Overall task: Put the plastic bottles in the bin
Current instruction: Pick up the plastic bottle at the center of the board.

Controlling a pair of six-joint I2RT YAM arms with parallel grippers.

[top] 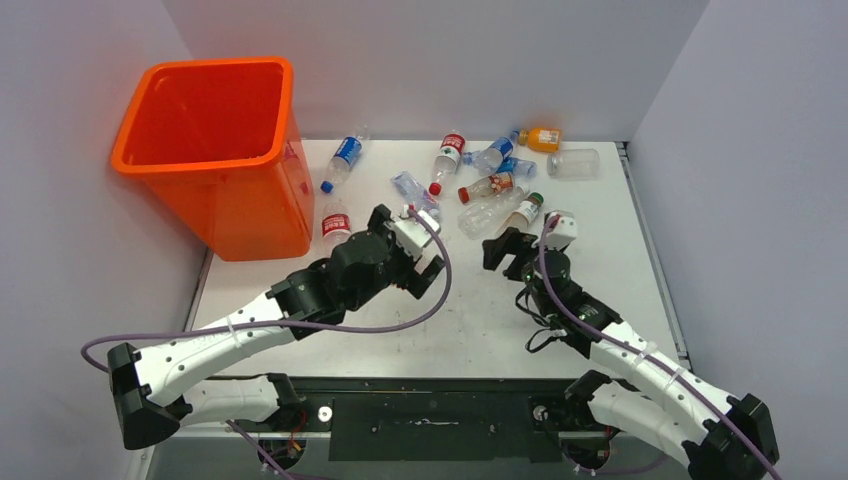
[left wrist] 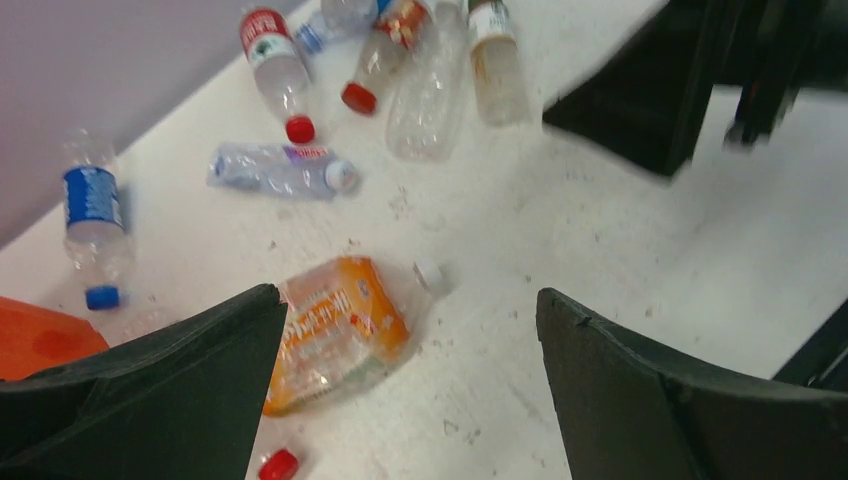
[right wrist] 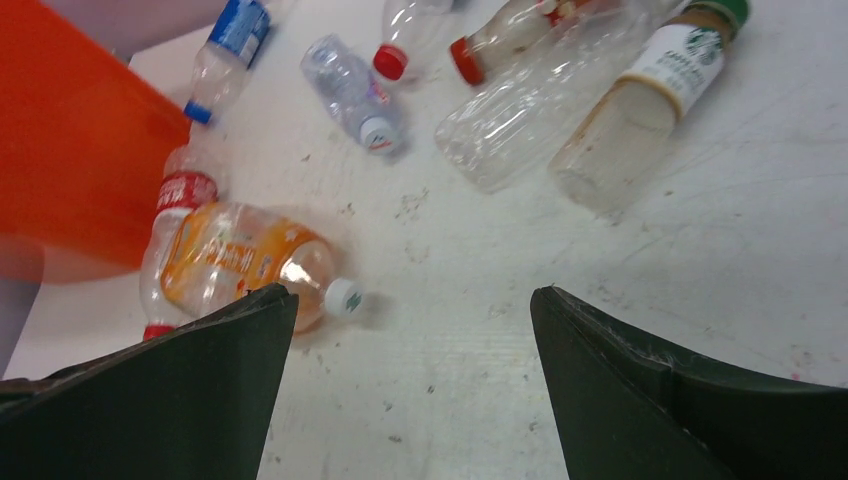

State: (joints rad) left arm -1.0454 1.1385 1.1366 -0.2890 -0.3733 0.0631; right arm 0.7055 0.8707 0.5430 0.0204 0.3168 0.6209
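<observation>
The orange bin (top: 215,150) stands at the table's back left and also shows in the right wrist view (right wrist: 70,140). Several plastic bottles lie on the table behind the arms, among them a blue-labelled one (top: 345,155), a red-labelled one (top: 450,155) and an orange one (top: 540,138). My left gripper (top: 420,250) is open and empty. An orange-labelled bottle (left wrist: 340,325) lies on the table beside its left finger (left wrist: 200,370). My right gripper (top: 508,250) is open and empty (right wrist: 415,295). The same bottle (right wrist: 240,262) lies just beyond its left finger.
A red-labelled bottle (top: 335,225) lies against the bin's front right corner. A green-capped coffee bottle (right wrist: 640,100) and a large clear bottle (right wrist: 540,100) lie ahead of the right gripper. Walls close the table at the back and sides.
</observation>
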